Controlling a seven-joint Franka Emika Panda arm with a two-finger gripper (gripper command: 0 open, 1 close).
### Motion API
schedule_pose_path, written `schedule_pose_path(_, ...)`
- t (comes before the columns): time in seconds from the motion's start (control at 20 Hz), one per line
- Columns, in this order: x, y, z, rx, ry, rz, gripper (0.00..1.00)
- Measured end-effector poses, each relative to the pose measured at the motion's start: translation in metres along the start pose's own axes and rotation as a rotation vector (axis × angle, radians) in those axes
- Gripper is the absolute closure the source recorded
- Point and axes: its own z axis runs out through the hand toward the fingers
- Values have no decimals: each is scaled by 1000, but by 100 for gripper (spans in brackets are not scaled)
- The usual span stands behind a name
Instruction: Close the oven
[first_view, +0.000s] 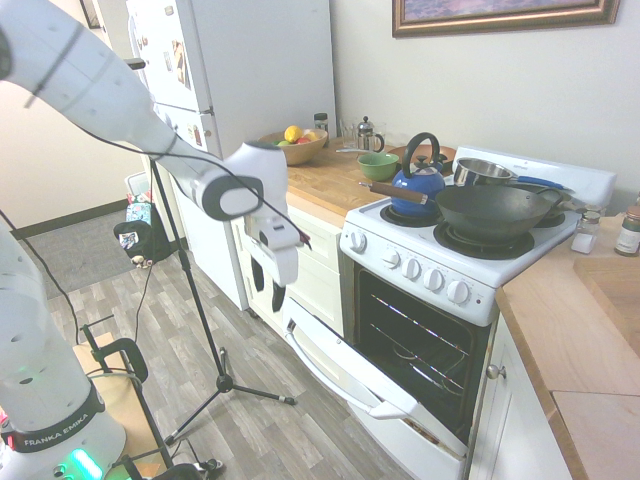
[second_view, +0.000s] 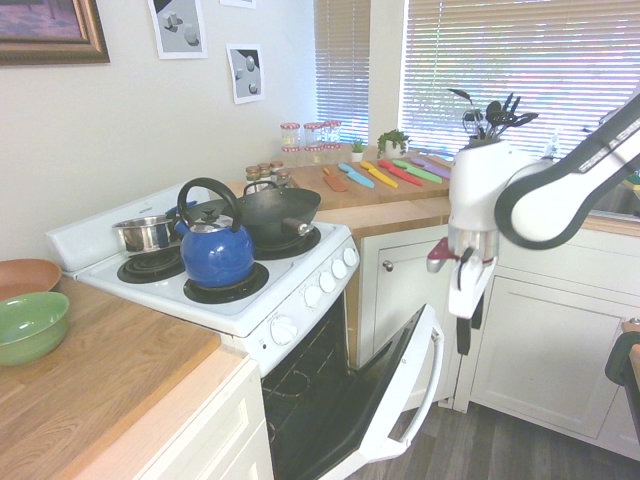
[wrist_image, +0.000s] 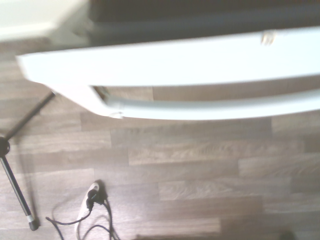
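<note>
The white oven stands with its drop-down door hanging half open at a slant, so the dark racked cavity shows. The bar handle runs along the door's upper edge. My gripper points down, just above and beside the handle's near end, and touches nothing. Its dark fingers stand apart, open and empty. From the other side the gripper hangs just beyond the door's handle. In the wrist view the door's edge and handle lie close below, over wood floor.
A blue kettle, a black wok and a steel pot sit on the burners. Cream cabinets and a tall white fridge stand behind the gripper. More cabinets lie past the door.
</note>
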Motion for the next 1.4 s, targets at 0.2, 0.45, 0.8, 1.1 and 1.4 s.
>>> schedule_pose_path(0.2,29,-14,59,6,6,-36,0)
schedule_pose_path(0.45,67,-26,99,22,22,-34,0)
schedule_pose_path(0.8,87,-34,123,9,22,-53,0)
schedule_pose_path(1.1,98,-42,142,4,35,-72,0)
schedule_pose_path(1.4,98,-73,131,48,92,-122,0)
